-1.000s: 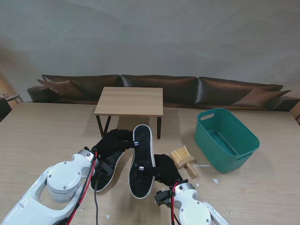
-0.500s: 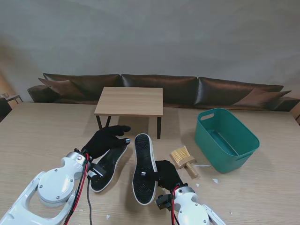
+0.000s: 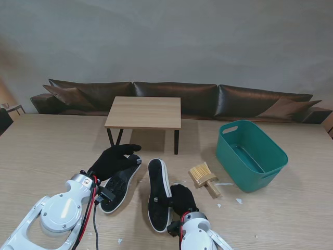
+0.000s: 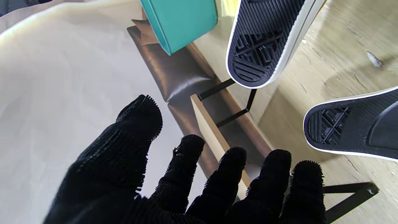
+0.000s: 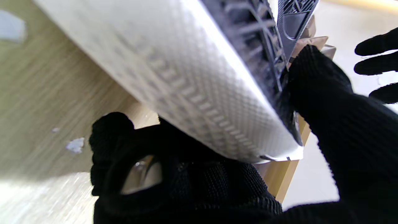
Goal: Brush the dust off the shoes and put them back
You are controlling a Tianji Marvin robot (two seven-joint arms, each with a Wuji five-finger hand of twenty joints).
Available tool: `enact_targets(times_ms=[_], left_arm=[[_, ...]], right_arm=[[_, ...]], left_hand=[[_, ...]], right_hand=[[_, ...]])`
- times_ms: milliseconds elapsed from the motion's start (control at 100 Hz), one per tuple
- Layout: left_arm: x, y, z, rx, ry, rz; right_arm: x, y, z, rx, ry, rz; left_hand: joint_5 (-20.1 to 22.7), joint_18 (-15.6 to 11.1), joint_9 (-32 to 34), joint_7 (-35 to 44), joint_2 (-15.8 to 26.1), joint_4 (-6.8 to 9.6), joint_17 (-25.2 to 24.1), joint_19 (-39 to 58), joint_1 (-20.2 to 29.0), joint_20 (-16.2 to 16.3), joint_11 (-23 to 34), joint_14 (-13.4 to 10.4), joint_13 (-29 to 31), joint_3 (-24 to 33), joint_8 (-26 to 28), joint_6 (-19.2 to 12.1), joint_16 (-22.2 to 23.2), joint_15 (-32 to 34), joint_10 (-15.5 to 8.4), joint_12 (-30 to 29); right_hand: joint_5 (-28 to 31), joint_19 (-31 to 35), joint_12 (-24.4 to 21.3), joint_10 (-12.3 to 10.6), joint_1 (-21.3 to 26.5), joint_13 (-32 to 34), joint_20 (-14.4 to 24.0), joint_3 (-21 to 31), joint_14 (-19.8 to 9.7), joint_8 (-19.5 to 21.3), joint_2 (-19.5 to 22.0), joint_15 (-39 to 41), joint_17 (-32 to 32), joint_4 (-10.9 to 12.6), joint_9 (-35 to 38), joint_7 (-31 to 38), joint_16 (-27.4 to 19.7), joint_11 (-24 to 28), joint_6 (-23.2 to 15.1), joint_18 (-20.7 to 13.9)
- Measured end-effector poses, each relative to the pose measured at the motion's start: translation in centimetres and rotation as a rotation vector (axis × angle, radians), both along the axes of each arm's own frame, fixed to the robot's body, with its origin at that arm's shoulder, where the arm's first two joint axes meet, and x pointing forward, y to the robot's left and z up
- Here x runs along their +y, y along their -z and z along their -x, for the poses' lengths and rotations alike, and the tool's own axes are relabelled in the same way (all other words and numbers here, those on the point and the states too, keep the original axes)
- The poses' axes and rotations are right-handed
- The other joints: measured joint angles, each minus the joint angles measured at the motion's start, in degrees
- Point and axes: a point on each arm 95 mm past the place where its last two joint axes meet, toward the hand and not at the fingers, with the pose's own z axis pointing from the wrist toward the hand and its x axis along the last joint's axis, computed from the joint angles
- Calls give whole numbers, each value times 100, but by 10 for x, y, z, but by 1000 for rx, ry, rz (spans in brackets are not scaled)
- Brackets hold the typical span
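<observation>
Right hand point(image 3: 183, 199) grips one shoe point(image 3: 157, 194); left hand point(image 3: 112, 160) spread, empty; brush point(image 3: 204, 178) beside shoe, untouched; brushing pending.

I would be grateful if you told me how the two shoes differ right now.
The left shoe is free: the left hand hovers over it, open. The right shoe is gripped at its side by the right hand. The left shoe slants with its heel toward the right; the right shoe's heel points almost straight away from me. The right shoe lies nearer the brush. Both are black with white edging, soles up.
</observation>
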Motion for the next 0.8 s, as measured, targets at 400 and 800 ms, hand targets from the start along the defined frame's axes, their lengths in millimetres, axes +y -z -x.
enact_targets(times_ms=[400,800], left_arm=[[0,5,1,32,-10,-17],[-3,6,3,50,-14,-18]], right_arm=[[20,4,-14,-17,70,75],[27,5,-24,-27,126,132]], left_hand=[[7,-9,71,26,79,0,0,-13,5,82,25,0,11,-60,53,0,0,-1,0,66],[133,-12,256,32,224,0,0,-69,9,147,68,0,20,-121,70,6,0,-1,0,143]], right_hand=[[8,103,43,5,-6,0,3,0,17,3,82,-257,9,-27,-1,0,-113,75,12,0],[-268,104,-26,59,-66,-43,-3,-9,19,-85,437,-605,332,-37,-372,21,-295,417,86,-40]])
